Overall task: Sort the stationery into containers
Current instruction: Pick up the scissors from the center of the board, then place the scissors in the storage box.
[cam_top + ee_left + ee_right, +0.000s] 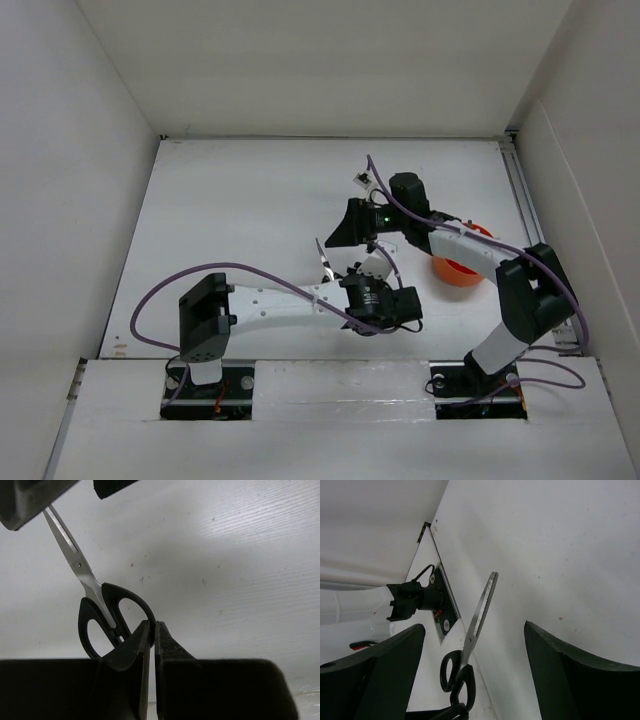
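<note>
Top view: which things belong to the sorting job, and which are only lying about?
Job: black-handled scissors, pinched by the shut left gripper; orange cup; open right gripper.
Lying about: purple cables; small object near the far edge, too small to identify.

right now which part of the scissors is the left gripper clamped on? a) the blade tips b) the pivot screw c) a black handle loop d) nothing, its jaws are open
C: in the left wrist view the left gripper is shut on the rim of one black handle loop of the scissors, blades pointing away.
</note>
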Robot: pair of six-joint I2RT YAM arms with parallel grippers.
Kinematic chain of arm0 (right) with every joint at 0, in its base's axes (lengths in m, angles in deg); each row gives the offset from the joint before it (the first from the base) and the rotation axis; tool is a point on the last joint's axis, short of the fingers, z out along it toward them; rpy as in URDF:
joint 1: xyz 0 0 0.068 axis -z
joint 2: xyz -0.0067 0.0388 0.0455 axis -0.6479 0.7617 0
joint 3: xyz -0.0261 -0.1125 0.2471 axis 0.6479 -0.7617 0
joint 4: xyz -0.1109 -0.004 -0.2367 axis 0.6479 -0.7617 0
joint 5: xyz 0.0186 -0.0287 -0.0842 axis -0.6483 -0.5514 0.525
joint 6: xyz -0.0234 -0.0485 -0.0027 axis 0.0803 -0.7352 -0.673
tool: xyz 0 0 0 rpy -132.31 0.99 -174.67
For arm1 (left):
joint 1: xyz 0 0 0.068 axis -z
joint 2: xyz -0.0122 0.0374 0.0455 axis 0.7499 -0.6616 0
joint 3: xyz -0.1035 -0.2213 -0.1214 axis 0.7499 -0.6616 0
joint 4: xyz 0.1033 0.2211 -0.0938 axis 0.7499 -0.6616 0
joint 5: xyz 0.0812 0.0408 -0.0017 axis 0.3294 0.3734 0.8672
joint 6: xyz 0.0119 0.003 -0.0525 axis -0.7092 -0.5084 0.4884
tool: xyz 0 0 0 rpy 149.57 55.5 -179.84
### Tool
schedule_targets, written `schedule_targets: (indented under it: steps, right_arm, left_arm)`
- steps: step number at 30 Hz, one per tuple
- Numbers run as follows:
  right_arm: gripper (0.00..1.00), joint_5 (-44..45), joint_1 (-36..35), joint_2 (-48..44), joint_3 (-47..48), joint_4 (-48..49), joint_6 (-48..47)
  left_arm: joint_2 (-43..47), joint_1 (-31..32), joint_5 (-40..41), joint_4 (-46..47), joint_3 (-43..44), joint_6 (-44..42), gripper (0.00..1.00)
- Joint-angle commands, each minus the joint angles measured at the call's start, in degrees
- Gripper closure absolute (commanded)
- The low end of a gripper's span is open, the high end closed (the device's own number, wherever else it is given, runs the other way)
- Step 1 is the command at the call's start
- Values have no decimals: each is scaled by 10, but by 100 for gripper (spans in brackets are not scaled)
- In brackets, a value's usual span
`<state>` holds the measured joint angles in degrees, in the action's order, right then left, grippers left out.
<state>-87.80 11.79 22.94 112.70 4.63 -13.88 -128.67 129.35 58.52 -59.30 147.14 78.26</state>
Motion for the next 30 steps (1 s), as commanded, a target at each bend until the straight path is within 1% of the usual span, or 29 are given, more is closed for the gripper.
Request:
schedule_targets:
  steps: [1, 6, 10, 15, 16, 19, 20, 21, 22, 24, 26, 27, 29, 30]
  right_arm:
    - [14, -13, -10, 8, 30, 37, -1]
    - [15, -26, -22, 20, 30, 58, 10]
    - [18, -43, -29, 32, 30, 74, 15]
    - [30, -74, -34, 38, 19, 110, 27]
    - [35, -82, -34, 43, 19, 119, 40]
    - [46, -100, -34, 43, 6, 150, 54]
    - [54, -101, -40, 43, 6, 157, 59]
    - [57, -101, -40, 43, 6, 157, 59]
    - [57, -101, -40, 48, 6, 157, 59]
    - [65, -101, -45, 49, -1, 162, 59]
    - [71, -101, -45, 55, -7, 170, 64]
    - [82, -101, -45, 55, -7, 178, 64]
    - [88, -107, -45, 55, -13, 186, 70]
    - [95, -107, -45, 55, -13, 192, 75]
  left_arm:
    - [31, 4, 48, -35, 36, 30, 100]
    - [31, 4, 53, -46, 56, 30, 100]
    - [31, 4, 58, -46, 62, 24, 100]
    - [31, 4, 64, -46, 62, 24, 100]
    - [31, 4, 64, -46, 62, 24, 100]
    - [31, 4, 69, -46, 56, 24, 100]
    - [31, 4, 69, -46, 56, 24, 100]
    - [31, 4, 69, -46, 56, 24, 100]
    - [31, 4, 75, -46, 56, 24, 100]
    - [31, 4, 75, -46, 51, 24, 100]
    - [26, 4, 75, -46, 51, 24, 100]
    - [26, 4, 75, -46, 51, 24, 100]
    - [26, 4, 75, -46, 51, 31, 100]
    - [26, 4, 80, -46, 51, 31, 100]
